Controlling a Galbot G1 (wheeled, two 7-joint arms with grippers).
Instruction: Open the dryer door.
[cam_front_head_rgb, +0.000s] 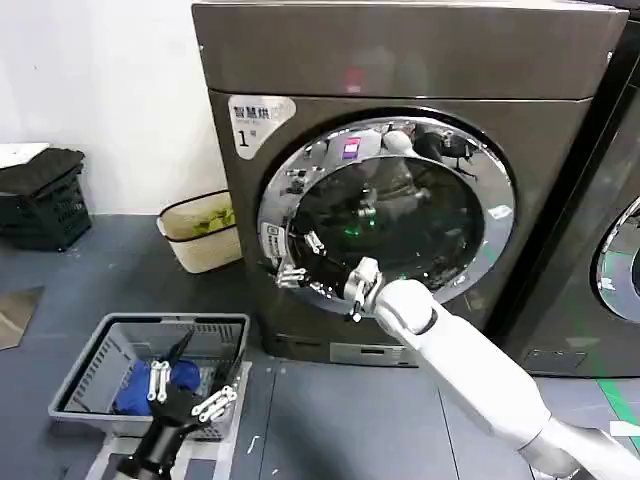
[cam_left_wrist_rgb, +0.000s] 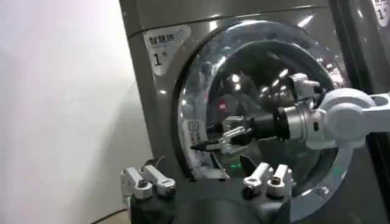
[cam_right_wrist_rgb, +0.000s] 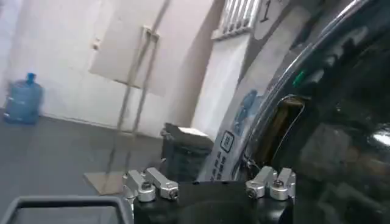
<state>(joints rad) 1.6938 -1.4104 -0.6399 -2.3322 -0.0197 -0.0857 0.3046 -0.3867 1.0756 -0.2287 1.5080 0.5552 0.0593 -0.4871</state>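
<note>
Right gripper (cam_front_head_rgb: 318, 262) is up against the lower-left rim of the dryer door (cam_front_head_rgb: 385, 210), fingers spread open. That door's a big chrome ring around dark glass on the machine's front. Left gripper (cam_front_head_rgb: 190, 388) hangs open above the laundry basket (cam_front_head_rgb: 85, 362).

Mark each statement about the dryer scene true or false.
1. The right gripper is at the dryer door's left rim. True.
2. The door stands wide open. False: it sits closed against the dryer.
3. The left gripper hangs over a basket. True.
4. The basket is empty. False: blue cloth lies in it.
5. The dryer's label reads 3. False: it reads 1.
</note>
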